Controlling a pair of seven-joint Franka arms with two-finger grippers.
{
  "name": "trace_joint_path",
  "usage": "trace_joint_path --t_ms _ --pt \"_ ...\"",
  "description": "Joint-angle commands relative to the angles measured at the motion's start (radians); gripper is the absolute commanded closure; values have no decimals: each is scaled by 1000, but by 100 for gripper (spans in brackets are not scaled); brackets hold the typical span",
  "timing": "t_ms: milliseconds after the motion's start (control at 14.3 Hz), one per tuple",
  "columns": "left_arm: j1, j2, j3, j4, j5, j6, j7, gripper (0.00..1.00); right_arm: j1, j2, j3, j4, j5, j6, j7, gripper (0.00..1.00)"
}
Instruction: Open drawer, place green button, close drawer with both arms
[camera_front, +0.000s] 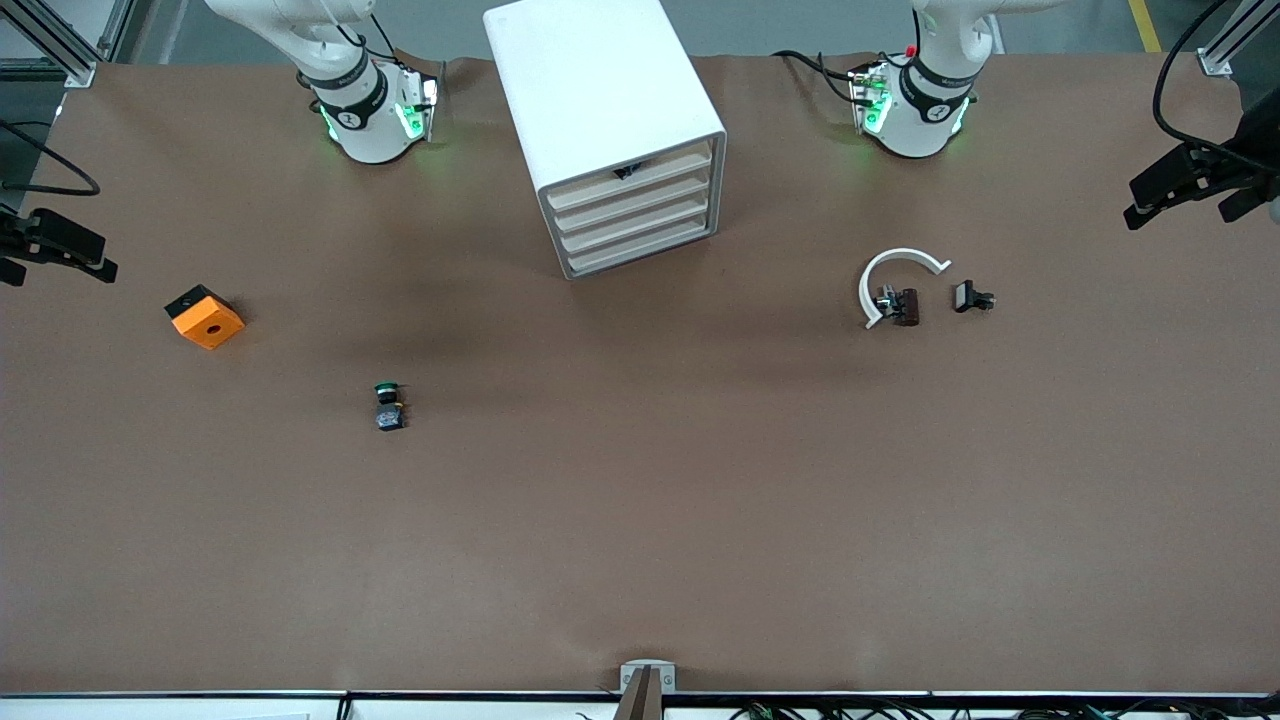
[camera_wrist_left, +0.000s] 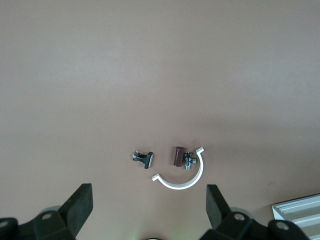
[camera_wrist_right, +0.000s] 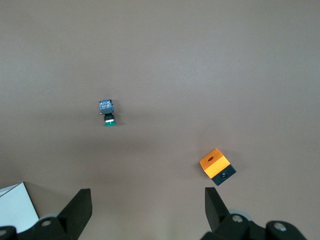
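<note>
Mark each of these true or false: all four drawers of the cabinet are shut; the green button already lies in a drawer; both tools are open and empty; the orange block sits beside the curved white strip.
1. All four drawers of the cabinet are shut. True.
2. The button lies in a drawer. False: it lies on the bare table, nearer to the front camera than the cabinet.
3. Both tools are open and empty. True: the left tool and the right tool hold nothing.
4. The orange block sits beside the curved white strip. False: the block is toward the right arm's end, the strip toward the left arm's.
</note>
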Motion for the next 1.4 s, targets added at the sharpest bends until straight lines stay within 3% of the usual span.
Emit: trace_joint_path --t_ms 0,350,490,770,1330 --pt "3 14 -1 25 1 -30 14 0 -12 -9 9 7 3 -12 -13 0" --pt "3 49 -1 51 2 -31 11 0 -11 -7 9 14 3 -10 -13 0" --pt "3 109 -1 94 2 -31 11 0 -8 -7 11 14 3 -10 -13 0" --pt "6 222 3 88 -15 -8 -31 0 8 -1 14 15 3 4 -7 0" --pt "-107 520 -14 95 -114 28 -553 0 98 103 14 17 6 106 -4 0"
